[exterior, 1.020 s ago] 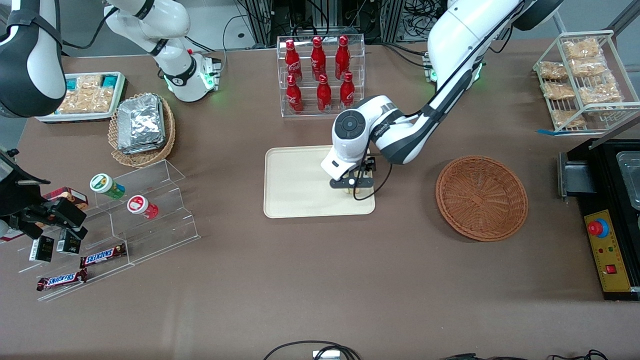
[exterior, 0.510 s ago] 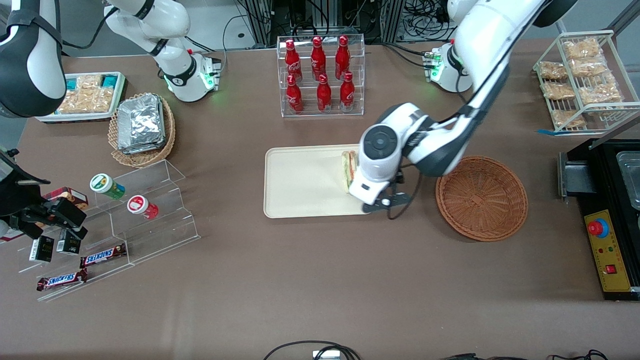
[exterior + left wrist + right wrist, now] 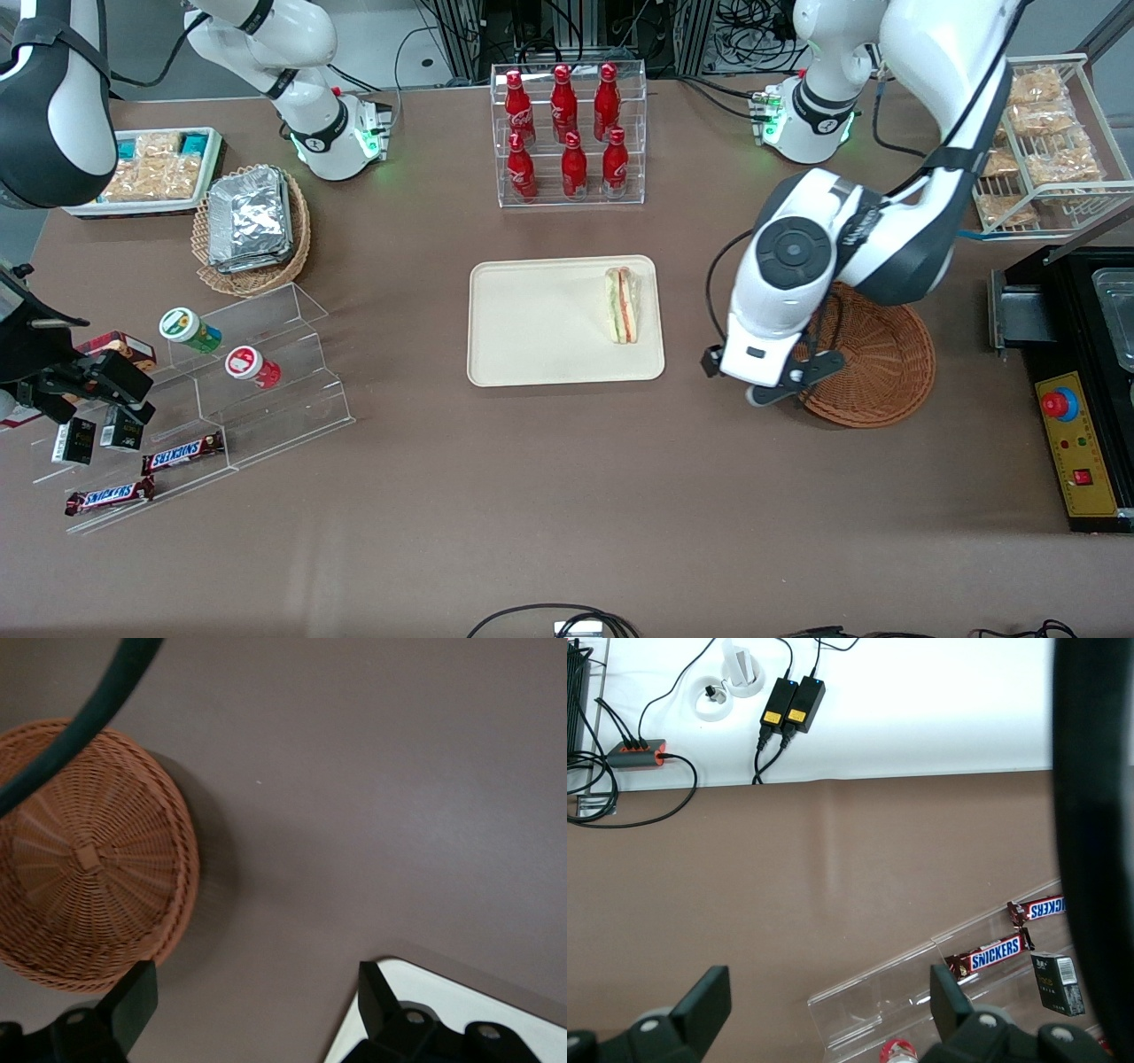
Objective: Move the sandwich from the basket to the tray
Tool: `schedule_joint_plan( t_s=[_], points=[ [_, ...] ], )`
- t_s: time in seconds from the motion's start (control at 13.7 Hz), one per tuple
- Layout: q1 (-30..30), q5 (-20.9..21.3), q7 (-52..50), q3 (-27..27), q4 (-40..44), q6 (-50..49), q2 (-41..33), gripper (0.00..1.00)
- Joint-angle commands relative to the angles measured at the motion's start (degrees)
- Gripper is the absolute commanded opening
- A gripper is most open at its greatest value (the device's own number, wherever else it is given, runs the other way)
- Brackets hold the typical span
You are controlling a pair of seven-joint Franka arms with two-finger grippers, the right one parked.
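We see the sandwich (image 3: 622, 305) lying on the tray (image 3: 532, 350), close along the tray's short edge nearest the basket (image 3: 877, 372), its filling layers (green, orange, red) facing up. The gripper (image 3: 252, 1010) hangs above bare table between that tray edge and the basket's rim, with the arm's wrist covering part of the basket in the front view. In the wrist view its fingers (image 3: 133, 1001) stand wide apart with nothing between them, and the basket appears, as far as we can make out, to hold nothing.
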Motion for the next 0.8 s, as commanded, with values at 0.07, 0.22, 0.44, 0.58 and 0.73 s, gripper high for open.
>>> schedule_joint_plan(
  t_s=[0.07,0.22,0.44,0.58,0.73],
  points=[
    [4.64,0.62,6.01,-0.51,-0.43,-2.97,-3.42,1.00],
    [7.11,-0.43,12.59,-0.25,-0.51,-5.16,-6.23,1.00],
    [7.21,-4.11,21.99,5.18,-1.74,-8.07,-10.45,1.00],
    [7.12,-6.14,29.64,8.87,-2.27,-9.82,-13.26,1.00],
    [7.03,-8.33,35.71,12.04,-2.18,-11.67,-15.90,1.00]
  ],
)
